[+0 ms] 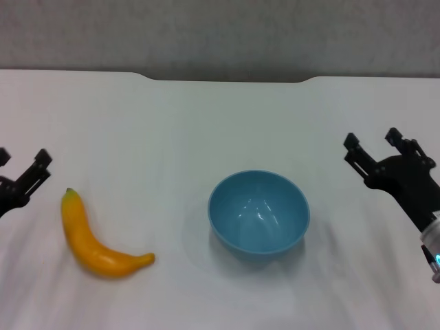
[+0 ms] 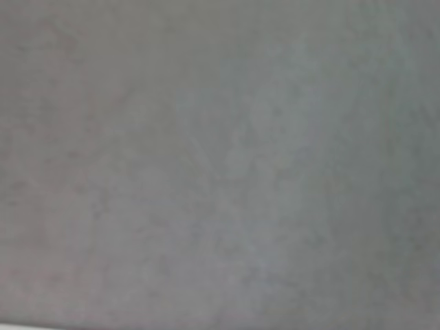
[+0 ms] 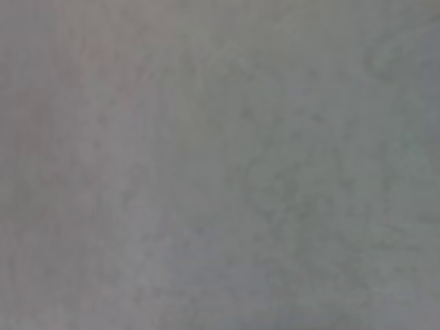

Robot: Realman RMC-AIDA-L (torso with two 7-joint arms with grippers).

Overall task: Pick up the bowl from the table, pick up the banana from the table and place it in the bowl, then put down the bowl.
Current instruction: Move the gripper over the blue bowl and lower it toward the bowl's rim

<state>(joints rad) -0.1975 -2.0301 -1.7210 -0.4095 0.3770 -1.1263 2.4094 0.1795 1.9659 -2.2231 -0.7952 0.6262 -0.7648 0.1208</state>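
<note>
A light-blue bowl (image 1: pixel 258 212) stands upright and empty on the white table (image 1: pixel 220 117), a little right of the middle. A yellow-orange banana (image 1: pixel 96 240) lies on the table to the left of the bowl, its dark-green stem tip at the far end. My left gripper (image 1: pixel 23 162) is open at the left edge, just left of the banana and apart from it. My right gripper (image 1: pixel 373 139) is open at the right edge, to the right of the bowl and apart from it. Both wrist views show only a plain grey surface.
The table's notched far edge (image 1: pixel 227 79) meets a grey wall (image 1: pixel 220 34). White tabletop lies between the bowl and the banana and behind them.
</note>
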